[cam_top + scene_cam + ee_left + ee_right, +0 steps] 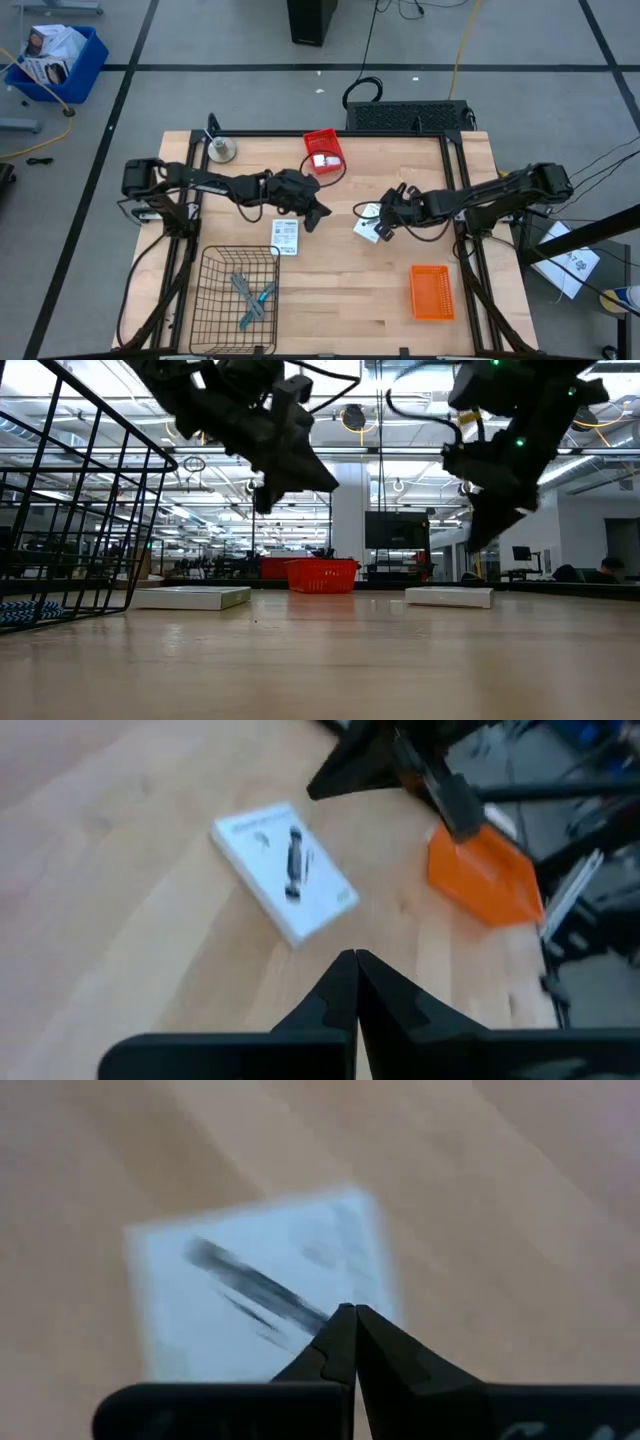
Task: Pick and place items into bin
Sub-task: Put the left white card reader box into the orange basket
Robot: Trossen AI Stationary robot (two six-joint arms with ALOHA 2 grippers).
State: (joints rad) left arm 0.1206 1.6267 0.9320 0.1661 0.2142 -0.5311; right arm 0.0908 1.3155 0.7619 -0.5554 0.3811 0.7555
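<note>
Your left gripper (318, 218) hovers pressed together, empty, its white packet (285, 236) at seven o'clock. Your right gripper (381, 226) hovers closed, empty, over another packet (366, 226) at table centre.

— What sort of place is it?
— A large industrial lab hall: grey taped floor (200, 40), exposed ceiling trusses (100, 455), distant monitors (395, 528), and a wooden workbench (340, 290) carrying two robot arms.
</note>
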